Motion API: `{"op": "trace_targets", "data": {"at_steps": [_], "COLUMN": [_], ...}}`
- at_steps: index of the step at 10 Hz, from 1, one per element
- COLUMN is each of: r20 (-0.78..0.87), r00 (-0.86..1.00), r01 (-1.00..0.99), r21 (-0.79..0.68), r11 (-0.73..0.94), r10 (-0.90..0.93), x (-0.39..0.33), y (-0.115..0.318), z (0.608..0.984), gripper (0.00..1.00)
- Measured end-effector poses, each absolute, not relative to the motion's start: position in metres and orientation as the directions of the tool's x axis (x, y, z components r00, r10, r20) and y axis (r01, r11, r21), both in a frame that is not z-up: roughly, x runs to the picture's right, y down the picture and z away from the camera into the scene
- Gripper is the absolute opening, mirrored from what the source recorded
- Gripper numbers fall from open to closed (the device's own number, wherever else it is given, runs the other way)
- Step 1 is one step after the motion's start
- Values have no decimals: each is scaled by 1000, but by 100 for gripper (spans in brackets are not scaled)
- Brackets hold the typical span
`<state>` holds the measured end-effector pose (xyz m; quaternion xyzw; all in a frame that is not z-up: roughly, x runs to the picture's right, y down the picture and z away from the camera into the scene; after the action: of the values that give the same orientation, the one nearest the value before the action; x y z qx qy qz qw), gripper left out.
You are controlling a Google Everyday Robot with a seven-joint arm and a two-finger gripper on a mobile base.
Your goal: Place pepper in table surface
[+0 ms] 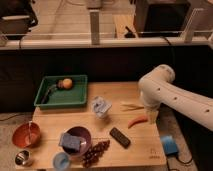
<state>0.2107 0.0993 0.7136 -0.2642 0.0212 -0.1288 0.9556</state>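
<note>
The orange-red pepper point(137, 121) lies on the light-brown wooden table surface point(125, 152) near its right edge, curved, beside a pale yellow-green slender item point(131, 106). My gripper point(152, 116) hangs at the end of the white arm just right of the pepper, well above the table. It points down and stands close to the pepper's right end; I cannot tell whether it touches it.
A green tray point(74, 97) with a round orange fruit point(66, 83) is at back left. A crumpled white-blue packet point(101, 106), a black remote-like bar point(120, 137), a purple bowl point(80, 136), grapes point(95, 153), a red bowl point(26, 135) and a blue sponge point(169, 145) lie around.
</note>
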Motion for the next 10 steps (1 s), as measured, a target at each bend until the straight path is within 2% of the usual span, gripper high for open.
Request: {"op": "trace_targets", "data": {"at_steps": [10], "r20": [80], "r00": [906], "r01": [403], "r21": [-468], "r11": [787], "r10": [-416], "x": [164], "y": [93], "z": [740], "gripper": [80]}}
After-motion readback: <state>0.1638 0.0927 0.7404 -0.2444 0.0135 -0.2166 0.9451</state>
